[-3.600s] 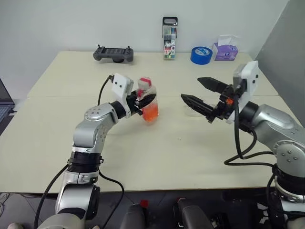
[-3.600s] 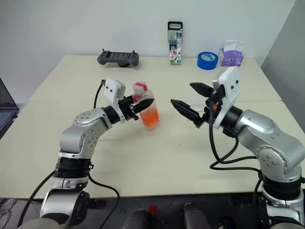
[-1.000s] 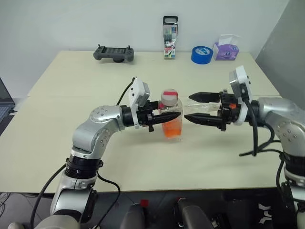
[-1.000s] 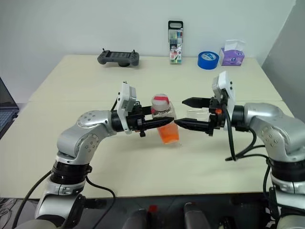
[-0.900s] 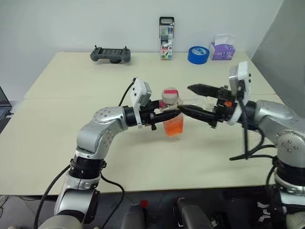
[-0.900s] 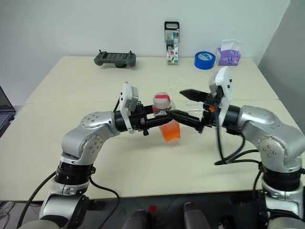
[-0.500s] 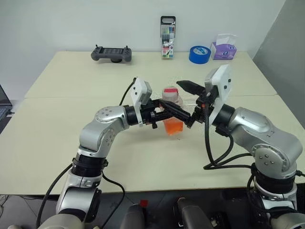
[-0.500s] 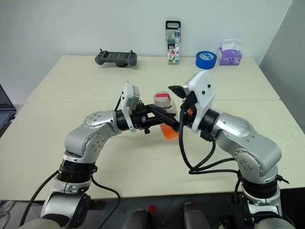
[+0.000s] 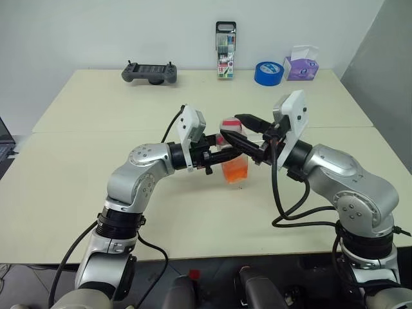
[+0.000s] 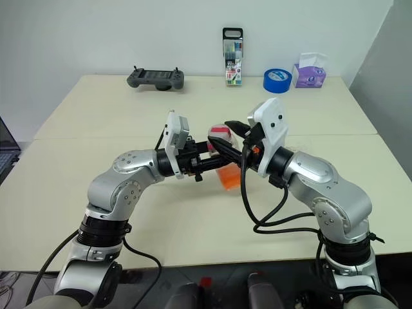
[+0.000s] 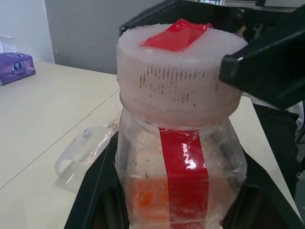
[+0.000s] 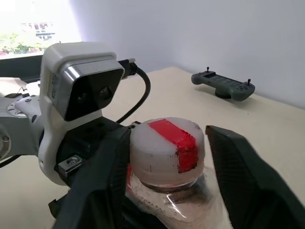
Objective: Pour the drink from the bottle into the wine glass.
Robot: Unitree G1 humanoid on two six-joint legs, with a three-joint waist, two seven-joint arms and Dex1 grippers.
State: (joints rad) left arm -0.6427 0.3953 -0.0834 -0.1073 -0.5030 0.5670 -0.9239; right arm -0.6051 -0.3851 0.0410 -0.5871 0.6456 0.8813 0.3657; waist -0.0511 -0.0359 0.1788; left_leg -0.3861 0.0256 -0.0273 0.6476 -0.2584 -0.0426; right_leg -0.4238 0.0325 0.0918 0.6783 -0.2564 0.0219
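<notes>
The left gripper (image 9: pixel 217 153) clamps the bottle (image 9: pixel 234 156) upright above the counter (image 9: pixel 90 167). The right gripper (image 12: pixel 164 157) straddles its cap (image 12: pixel 167 149), fingers not visibly touching. An off-centre squeeze could twist the bottle loose and spill the drink (image 9: pixel 235 170). The wine glass (image 11: pixel 83 155) lies tipped just to the right, crowding that side; the front is open.
</notes>
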